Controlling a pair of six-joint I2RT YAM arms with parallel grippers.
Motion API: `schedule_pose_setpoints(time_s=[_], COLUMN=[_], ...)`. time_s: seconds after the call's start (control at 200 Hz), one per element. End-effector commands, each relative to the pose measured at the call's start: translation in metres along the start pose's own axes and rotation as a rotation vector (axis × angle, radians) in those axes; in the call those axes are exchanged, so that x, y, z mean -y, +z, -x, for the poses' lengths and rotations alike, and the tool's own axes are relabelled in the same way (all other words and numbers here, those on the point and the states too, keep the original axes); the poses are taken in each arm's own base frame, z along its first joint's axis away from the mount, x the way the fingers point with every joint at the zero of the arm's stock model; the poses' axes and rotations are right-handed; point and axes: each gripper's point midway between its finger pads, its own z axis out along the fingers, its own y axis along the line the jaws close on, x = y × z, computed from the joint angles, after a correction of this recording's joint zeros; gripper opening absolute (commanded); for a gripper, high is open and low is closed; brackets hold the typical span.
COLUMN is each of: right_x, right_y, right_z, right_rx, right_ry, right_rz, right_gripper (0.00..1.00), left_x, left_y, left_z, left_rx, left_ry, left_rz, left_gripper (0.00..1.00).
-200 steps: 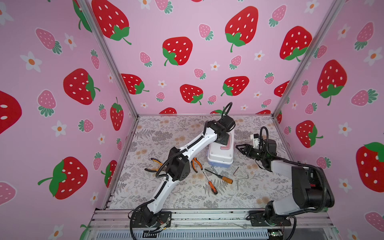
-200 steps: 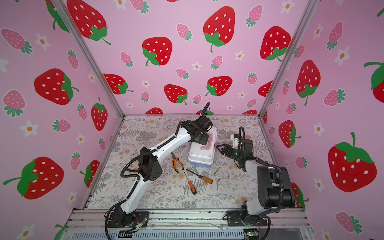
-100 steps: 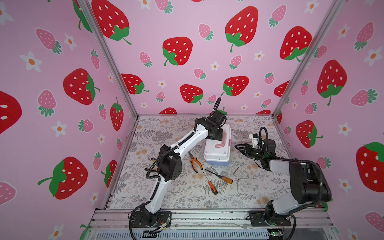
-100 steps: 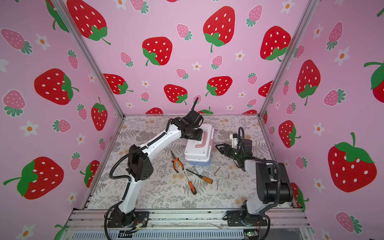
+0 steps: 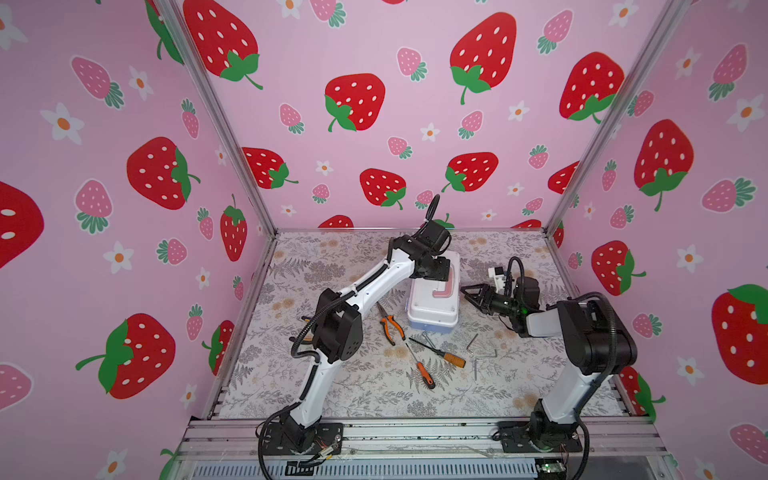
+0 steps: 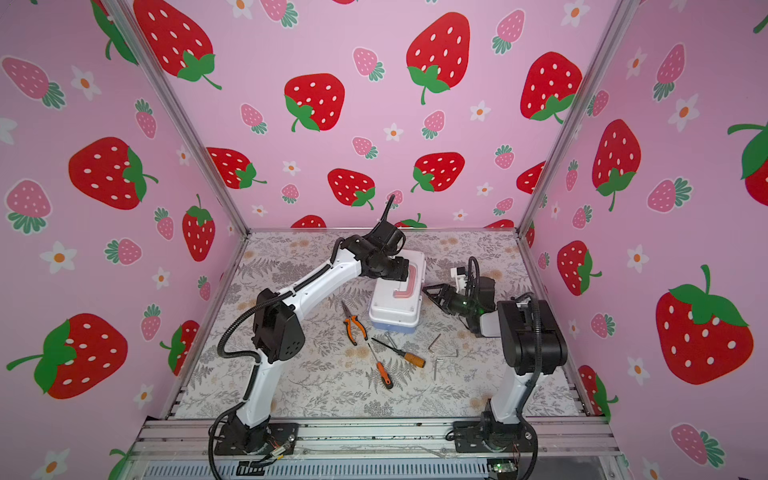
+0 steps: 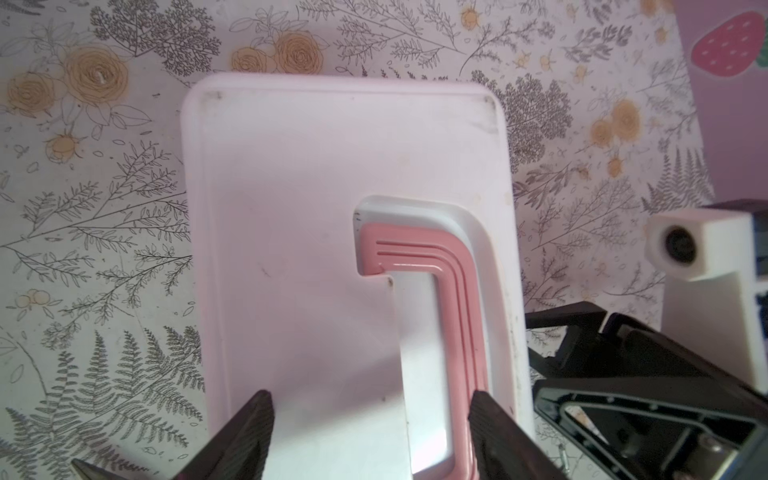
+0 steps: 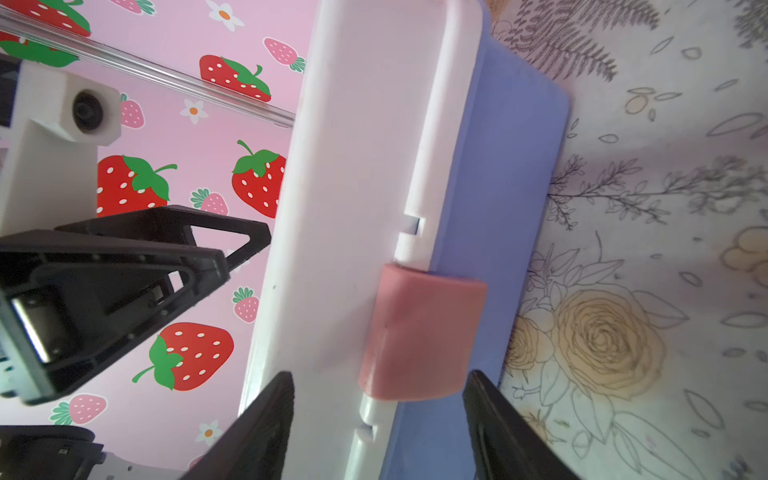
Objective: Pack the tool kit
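The tool kit [image 5: 434,305] [image 6: 395,307] stands closed on the floral mat, its white lid [image 7: 311,199] over a blue base [image 8: 511,174]. My left gripper [image 5: 444,272] [image 7: 372,419] hovers open over the lid. One of its fingers [image 7: 494,432] is by the pink handle [image 7: 453,291], and nothing sits between the fingers. My right gripper [image 5: 466,291] [image 8: 380,419] is open at the case's right side. Its jaws stand either side of the pink latch [image 8: 419,332], which is down, and they do not close on it.
Orange-handled pliers [image 5: 390,328], two orange-handled screwdrivers [image 5: 442,354] [image 5: 422,368] and hex keys [image 5: 478,353] lie loose on the mat in front of the case. Pink strawberry walls close in the back and both sides.
The left gripper has stayed over the lid by the handle, and the case has shifted a little. The right gripper has stayed beside the latch.
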Motion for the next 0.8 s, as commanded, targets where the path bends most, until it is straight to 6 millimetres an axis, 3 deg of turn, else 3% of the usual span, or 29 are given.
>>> schedule_pose_setpoints(time_s=[0.0, 0.1, 0.275, 0.505, 0.795], right_x=[-0.005, -0.001, 0.000, -0.002, 0.000], right_y=[0.001, 0.000, 0.000, -0.001, -0.002], right_z=[0.003, 0.001, -0.001, -0.003, -0.004], right_rx=[0.009, 0.010, 0.004, -0.005, -0.010], right_ry=[-0.023, -0.025, -0.021, -0.027, -0.033], right_rz=[0.019, 0.000, -0.004, -0.010, -0.029], right_gripper=[0.71, 0.74, 0.75, 0.75, 0.76], left_x=[-0.024, -0.038, -0.041, -0.030, -0.025], left_y=[-0.013, -0.018, -0.003, 0.015, 0.028], left_z=[-0.005, -0.005, -0.012, -0.014, -0.023], left_rx=[-0.025, -0.016, -0.058, -0.086, -0.123], left_ry=[0.004, 0.020, 0.037, 0.023, 0.011], left_rz=[0.128, 0.200, 0.223, 0.164, 0.134], left_gripper=[0.90, 1.00, 0.99, 0.99, 0.98])
